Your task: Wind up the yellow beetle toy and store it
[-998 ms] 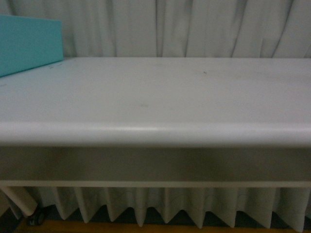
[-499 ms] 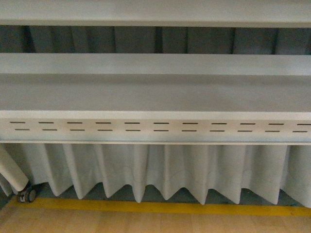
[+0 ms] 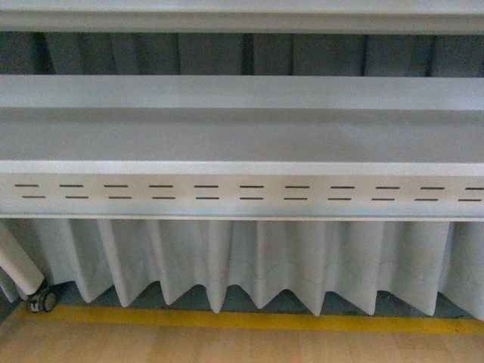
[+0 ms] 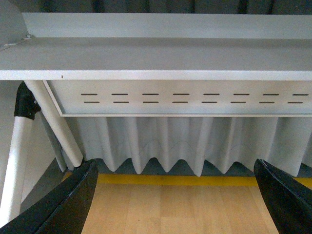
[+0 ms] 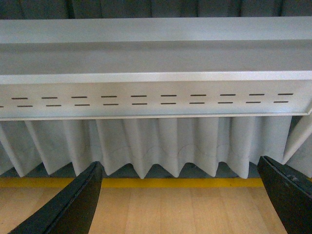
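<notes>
The yellow beetle toy is out of view in all three views. My left gripper (image 4: 175,200) is open, its two black fingers (image 4: 68,204) spread wide over the wooden floor with nothing between them. My right gripper (image 5: 180,200) is open too, with black fingers (image 5: 73,204) framing bare floor. Both wrist views face the underside of a white table, low down. Neither arm shows in the front view.
A white table's lower shelf (image 3: 242,136) and slotted apron (image 3: 242,193) fill the front view. A pleated white curtain (image 3: 249,265) hangs behind it above a yellow floor stripe (image 3: 242,321). A table leg with a castor (image 3: 38,301) stands at the lower left. Another leg (image 4: 56,126) shows in the left wrist view.
The front view has dropped from the table top, where a teal box stood at the left, to the shelf and apron below. In the last half second it shifted only slightly.
</notes>
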You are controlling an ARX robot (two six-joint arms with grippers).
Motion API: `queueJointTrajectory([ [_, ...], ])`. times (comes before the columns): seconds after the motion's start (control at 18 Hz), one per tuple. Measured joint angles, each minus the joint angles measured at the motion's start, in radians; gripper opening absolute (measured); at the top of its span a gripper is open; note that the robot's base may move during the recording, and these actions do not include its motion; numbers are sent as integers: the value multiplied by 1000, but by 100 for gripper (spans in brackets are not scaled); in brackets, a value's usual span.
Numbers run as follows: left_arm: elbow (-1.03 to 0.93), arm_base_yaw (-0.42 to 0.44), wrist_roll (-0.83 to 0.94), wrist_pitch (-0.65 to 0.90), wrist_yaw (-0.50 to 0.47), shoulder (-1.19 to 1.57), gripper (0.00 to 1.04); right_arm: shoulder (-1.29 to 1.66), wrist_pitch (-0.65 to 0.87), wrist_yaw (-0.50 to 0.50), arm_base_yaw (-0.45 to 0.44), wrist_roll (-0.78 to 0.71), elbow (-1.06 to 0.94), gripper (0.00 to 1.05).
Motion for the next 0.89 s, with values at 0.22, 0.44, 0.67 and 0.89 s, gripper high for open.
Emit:
queueJointTrajectory([
  [0.22,0,0,0,0,0,0,98,0,0,0,0,0,0,98],
  [0.44,0,0,0,0,0,0,98,0,0,0,0,0,0,98],
  [0.67,0,0,0,0,0,0,98,0,0,0,0,0,0,98],
  [0.89,0,0,0,0,0,0,98,0,0,0,0,0,0,98],
])
